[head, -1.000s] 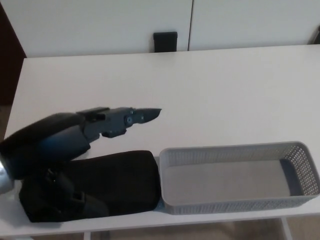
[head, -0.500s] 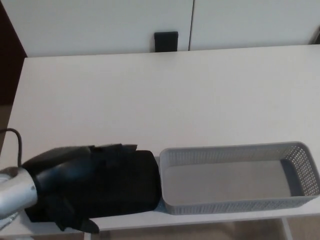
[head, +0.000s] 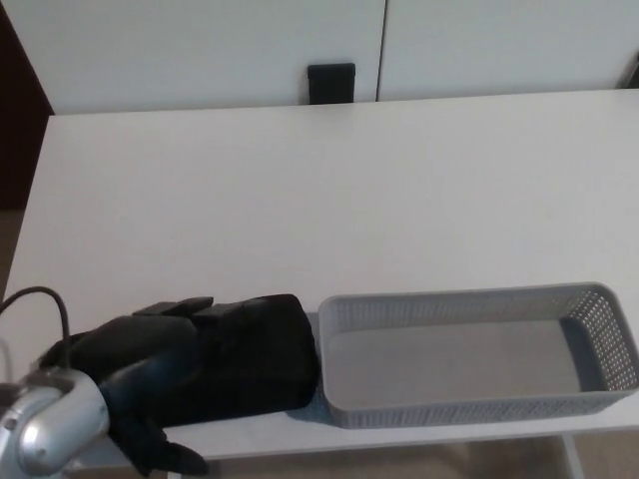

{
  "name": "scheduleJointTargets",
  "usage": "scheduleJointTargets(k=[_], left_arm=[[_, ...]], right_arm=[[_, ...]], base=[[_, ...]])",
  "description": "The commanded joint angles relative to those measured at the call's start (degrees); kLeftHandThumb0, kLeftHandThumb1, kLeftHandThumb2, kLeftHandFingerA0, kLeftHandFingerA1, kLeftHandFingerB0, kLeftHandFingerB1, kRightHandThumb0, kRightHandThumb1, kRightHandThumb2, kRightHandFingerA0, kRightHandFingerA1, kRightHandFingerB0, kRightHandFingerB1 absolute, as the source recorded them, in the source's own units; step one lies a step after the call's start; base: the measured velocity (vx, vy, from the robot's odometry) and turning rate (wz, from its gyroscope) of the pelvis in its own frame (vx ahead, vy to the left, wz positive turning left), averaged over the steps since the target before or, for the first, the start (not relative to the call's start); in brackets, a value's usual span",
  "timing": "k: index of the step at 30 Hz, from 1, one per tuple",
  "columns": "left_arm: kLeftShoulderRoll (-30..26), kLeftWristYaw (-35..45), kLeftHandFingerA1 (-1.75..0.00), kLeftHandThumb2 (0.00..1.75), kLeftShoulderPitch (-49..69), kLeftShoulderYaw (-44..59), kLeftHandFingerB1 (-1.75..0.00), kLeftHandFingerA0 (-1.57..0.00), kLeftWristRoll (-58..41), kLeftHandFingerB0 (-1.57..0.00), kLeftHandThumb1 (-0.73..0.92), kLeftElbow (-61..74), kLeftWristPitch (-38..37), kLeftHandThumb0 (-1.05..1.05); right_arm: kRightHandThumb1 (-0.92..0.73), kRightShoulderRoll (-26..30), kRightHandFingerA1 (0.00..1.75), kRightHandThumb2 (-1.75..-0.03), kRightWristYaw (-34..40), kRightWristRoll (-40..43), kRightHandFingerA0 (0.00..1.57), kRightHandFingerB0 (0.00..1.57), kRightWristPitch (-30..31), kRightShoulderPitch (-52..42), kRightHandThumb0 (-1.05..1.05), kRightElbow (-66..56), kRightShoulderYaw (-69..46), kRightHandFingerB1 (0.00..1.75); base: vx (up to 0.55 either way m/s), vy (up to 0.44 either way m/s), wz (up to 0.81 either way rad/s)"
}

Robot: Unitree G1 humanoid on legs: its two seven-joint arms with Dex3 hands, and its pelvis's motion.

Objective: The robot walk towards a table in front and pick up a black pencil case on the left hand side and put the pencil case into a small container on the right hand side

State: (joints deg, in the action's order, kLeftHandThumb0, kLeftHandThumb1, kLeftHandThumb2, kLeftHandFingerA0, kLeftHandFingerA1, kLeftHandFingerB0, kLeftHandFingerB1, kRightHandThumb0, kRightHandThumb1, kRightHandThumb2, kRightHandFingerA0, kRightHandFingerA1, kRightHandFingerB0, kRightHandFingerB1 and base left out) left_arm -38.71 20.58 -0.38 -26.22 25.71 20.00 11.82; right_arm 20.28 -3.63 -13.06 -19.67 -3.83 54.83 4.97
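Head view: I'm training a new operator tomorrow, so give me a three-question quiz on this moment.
1. True or false: the pencil case already lies inside the basket.
2. Which robot hand is on the pencil case? A) left B) right C) both
3. Fill in: the basket's inside holds ____.

Key:
1. False. It lies on the table, its right end against the basket's left wall.
2. A. The left hand lies over the case; the right hand is not in view.
3. Nothing; only its bare grey floor shows.
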Motion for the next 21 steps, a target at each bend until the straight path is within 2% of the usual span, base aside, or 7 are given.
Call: scheduleJointTargets(k=[1,7,9,11,14,16,21], left_arm=[[2.25,-6.91,-0.21,0.70,3.50,-3.36,-0.20,0.00,15.13,0.00,0.33,-2.33,3.06,-0.44],[3.80,-13.43,-0.46,0.91,3.87,-4.81,-0.49,0.00,18.81,0.00,0.40,-6.51,-1.38,-0.27],[4.29,-16.24,-0.50,0.64,3.81,-5.10,-0.31,-0.68,19.30,-0.28,0.71,-8.37,-3.58,-0.29],[5.46,-20.20,-0.90,0.64,4.21,-4.87,-0.33,-0.77,18.57,-0.41,0.79,-10.79,-6.68,-0.18],[6.48,-22.50,-1.27,0.67,4.58,-5.08,-0.45,-0.82,19.21,-0.75,0.86,-12.70,-8.41,-0.14],[6.79,-23.98,-1.09,0.64,4.66,-5.31,-0.53,-0.87,19.97,-0.85,0.81,-13.94,-9.66,-0.16],[8.06,-29.88,-1.27,0.65,5.16,-5.43,-0.52,-0.80,22.17,-0.79,0.80,-17.15,-12.51,-0.22]], right_arm=[[-0.61,1.17,0.41,-0.59,-0.30,0.65,0.59,0.55,-0.51,0.97,-0.39,0.25,-0.75,0.39],[-0.62,1.12,0.42,-0.59,-0.49,0.95,0.60,0.55,0.12,1.37,-0.39,-0.20,-1.04,0.39],[-0.62,1.00,0.42,-0.59,-0.44,0.88,0.61,0.56,0.09,1.90,-0.39,0.28,-1.07,0.39],[-0.62,0.94,0.42,-0.59,-0.21,0.58,0.61,0.57,0.08,2.16,-0.39,0.55,-0.96,0.39],[-0.62,0.94,0.42,-0.59,-0.15,0.49,0.61,0.57,0.13,2.24,-0.40,0.65,-1.00,0.39],[-0.62,0.90,0.42,-0.59,-0.32,0.57,0.61,0.57,0.46,2.39,-0.40,0.61,-1.11,0.39],[-0.62,0.77,0.42,-0.59,-0.04,0.46,0.62,0.57,0.82,2.60,-0.39,0.75,-1.26,0.39]], base=[[0.00,0.000,0.00],[0.00,0.000,0.00],[0.00,0.000,0.00],[0.00,0.000,0.00],[0.00,0.000,0.00],[0.00,0.000,0.00],[0.00,0.000,0.00]])
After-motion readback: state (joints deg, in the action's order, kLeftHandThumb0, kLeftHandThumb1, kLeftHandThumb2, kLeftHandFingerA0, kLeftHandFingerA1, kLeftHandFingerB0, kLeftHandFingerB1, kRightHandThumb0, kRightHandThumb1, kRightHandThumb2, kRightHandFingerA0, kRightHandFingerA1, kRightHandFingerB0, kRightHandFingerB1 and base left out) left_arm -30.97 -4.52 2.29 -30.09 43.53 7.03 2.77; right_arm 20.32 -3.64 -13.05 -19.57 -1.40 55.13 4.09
